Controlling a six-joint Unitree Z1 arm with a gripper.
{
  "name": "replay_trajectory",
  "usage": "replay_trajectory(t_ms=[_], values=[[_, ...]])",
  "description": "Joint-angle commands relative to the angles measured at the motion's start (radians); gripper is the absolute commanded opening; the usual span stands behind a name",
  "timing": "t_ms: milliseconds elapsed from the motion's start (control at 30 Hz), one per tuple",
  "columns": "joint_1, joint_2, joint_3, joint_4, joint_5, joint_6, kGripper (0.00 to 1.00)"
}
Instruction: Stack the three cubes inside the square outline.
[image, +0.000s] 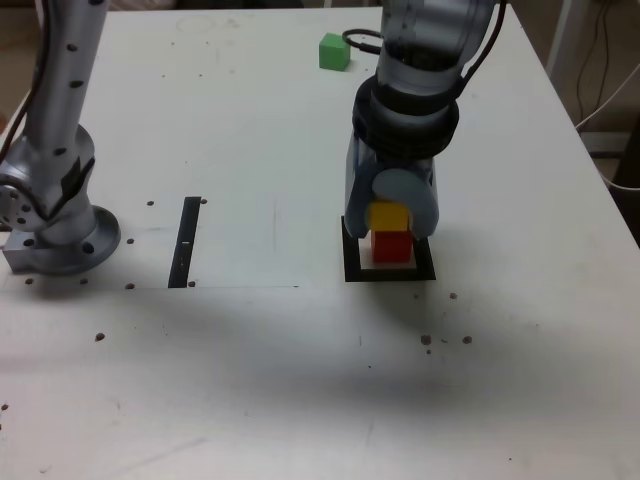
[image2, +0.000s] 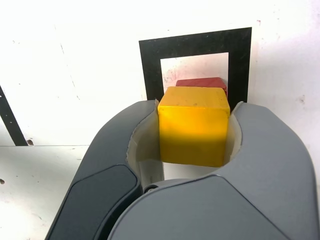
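A red cube (image: 392, 246) sits inside the black square outline (image: 355, 270) with its white centre. Directly on top of it is a yellow cube (image: 388, 216), and my gripper (image: 390, 212) is shut on that yellow cube from above. In the wrist view the yellow cube (image2: 194, 125) fills the space between the grey fingers (image2: 125, 150), with the red cube (image2: 200, 82) peeking out beyond it inside the square outline (image2: 150, 65). A green cube (image: 334, 51) lies alone at the far side of the table.
The arm's grey base (image: 60, 235) stands at the exterior view's left. A thin black strip (image: 186, 242) lies between the base and the outline. Cables (image: 600, 110) hang off the table's right edge.
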Motion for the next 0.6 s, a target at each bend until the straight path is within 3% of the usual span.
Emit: replay_trajectory(t_ms=[0, 267, 567], values=[[-0.001, 0.007, 0.000, -0.002, -0.005, -0.001, 0.36], [-0.001, 0.019, 0.000, -0.006, -0.015, -0.001, 0.49], [-0.001, 0.023, 0.020, -0.038, -0.019, -0.001, 0.92]])
